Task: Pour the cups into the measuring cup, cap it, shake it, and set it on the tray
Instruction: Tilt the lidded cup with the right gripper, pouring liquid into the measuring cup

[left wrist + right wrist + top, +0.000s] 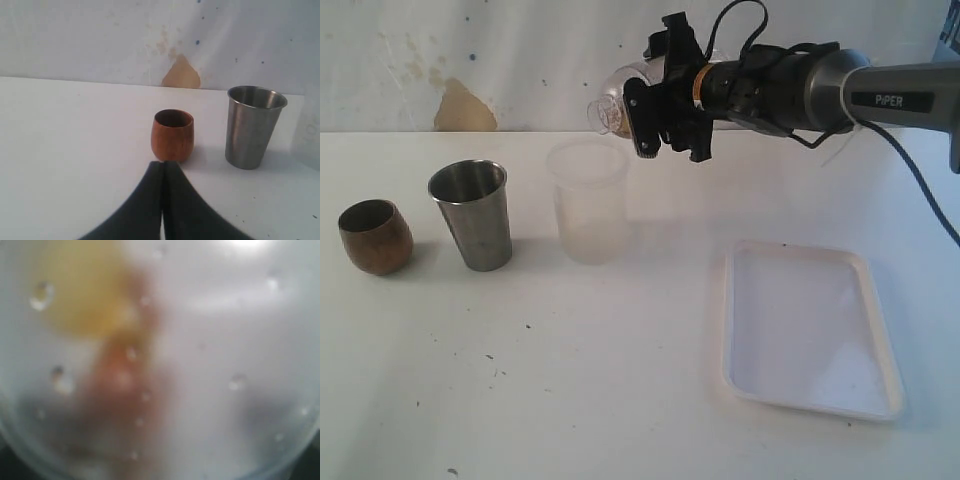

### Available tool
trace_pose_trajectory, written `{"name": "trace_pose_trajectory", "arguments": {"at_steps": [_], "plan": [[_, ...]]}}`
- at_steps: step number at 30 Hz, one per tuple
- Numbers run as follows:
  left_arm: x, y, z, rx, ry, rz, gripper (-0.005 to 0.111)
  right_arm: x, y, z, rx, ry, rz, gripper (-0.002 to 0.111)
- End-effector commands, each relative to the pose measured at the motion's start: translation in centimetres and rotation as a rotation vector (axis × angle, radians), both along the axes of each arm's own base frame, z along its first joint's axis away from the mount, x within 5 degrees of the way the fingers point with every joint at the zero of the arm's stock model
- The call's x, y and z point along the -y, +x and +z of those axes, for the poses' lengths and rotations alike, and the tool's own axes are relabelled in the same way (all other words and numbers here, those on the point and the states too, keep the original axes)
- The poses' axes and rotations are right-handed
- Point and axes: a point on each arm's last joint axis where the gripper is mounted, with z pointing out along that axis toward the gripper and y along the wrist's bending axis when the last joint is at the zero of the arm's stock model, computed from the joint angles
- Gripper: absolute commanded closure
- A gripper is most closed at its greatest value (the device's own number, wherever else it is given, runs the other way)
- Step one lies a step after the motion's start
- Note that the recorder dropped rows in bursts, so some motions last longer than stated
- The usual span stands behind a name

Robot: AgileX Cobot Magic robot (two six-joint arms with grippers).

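One mark, "PiPER", on arm (890,100); right claw (670,125) holds clear plastic piece.

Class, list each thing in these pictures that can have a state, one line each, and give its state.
wooden cup: upright, untouched.
steel tumbler: upright, mouth up, untouched.
frosted cup: upright, uncapped.
tray: lying flat, nothing on it.
clear plastic piece: held in the air, tilted.
left tool: shut, holding nothing.
right tool: clamped on the clear plastic piece.
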Motion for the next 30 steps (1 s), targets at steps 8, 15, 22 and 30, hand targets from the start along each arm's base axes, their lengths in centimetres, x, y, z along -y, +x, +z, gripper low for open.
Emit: {"name": "trace_pose_trajectory", "arguments": {"at_steps": [8, 15, 22, 30], "plan": [[0.00, 0.00, -0.12, 0.004, -0.007, 0.001, 0.107, -0.40, -0.09, 2.13, 0.100, -0.027, 0.081, 0.108], [0.00, 0.00, -0.12, 0.004, -0.007, 0.001, 0.107, -0.43, -0.10, 2.13, 0.115, -0.071, 0.100, 0.108], [0.00, 0.00, -0.12, 0.004, -0.007, 0.001, 0.107, -0.46, -0.11, 2.15, 0.123, -0.086, 0.109, 0.108], [0.00, 0.00, -0.12, 0.004, -0.007, 0.001, 0.107, -0.63, -0.15, 2.27, 0.145, -0.102, 0.135, 0.108]]}}
